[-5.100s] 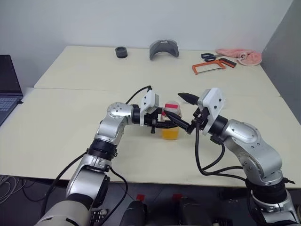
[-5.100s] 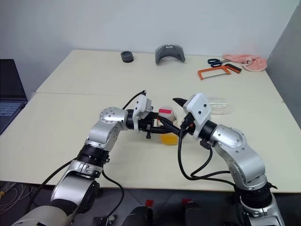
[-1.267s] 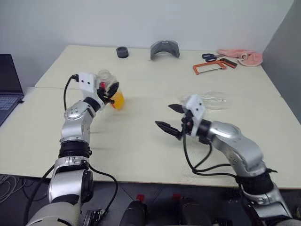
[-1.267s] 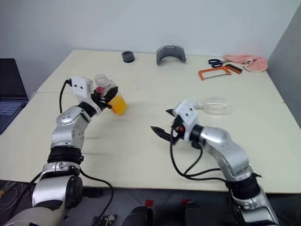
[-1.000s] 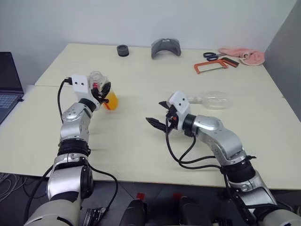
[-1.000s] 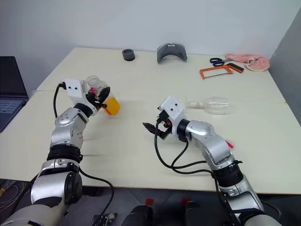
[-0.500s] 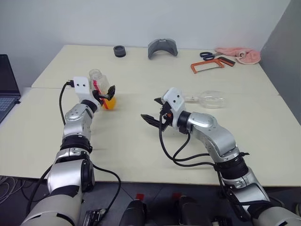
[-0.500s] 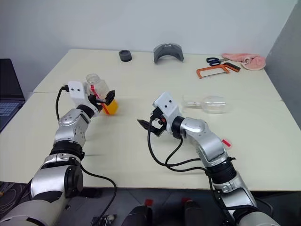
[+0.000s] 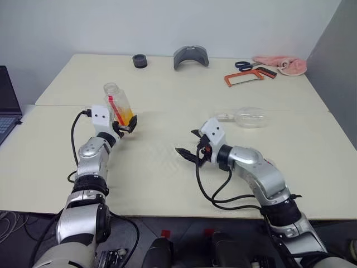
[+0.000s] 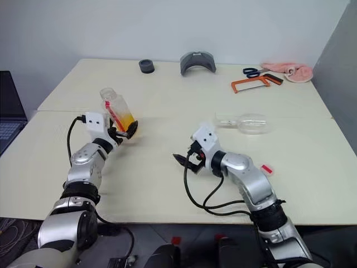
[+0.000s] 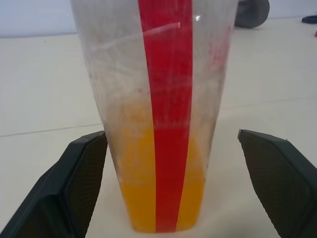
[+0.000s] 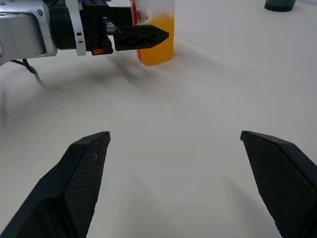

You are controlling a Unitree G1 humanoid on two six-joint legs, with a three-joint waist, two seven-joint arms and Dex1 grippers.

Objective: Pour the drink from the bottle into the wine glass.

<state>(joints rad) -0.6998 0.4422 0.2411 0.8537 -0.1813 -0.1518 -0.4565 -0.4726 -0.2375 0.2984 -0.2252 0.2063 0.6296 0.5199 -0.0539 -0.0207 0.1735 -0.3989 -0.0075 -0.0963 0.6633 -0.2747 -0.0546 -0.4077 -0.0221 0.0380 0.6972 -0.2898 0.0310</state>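
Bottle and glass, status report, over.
Both grippers open: left gripper straddles the bottle standing on the table, right gripper empty. Wine glass lies on its side. Nothing between them.

The bottle (image 9: 119, 104) now stands on the table (image 9: 167, 178) at the robot's left, leaning slightly, its base on the tabletop; five seconds ago it was roughly upright at the table's centre, clamped in the left gripper (image 9: 129, 124). That gripper's fingers have since sprung apart and stand on either side of the bottle's lower body with clear gaps, as the left wrist view shows; a second ago they still held the bottle, already standing on the table. The drink (image 11: 158, 188) has settled in the bottle's bottom. The right gripper (image 9: 189, 146), once beside the bottle, has drawn back toward the robot and sunk closer to the tabletop.
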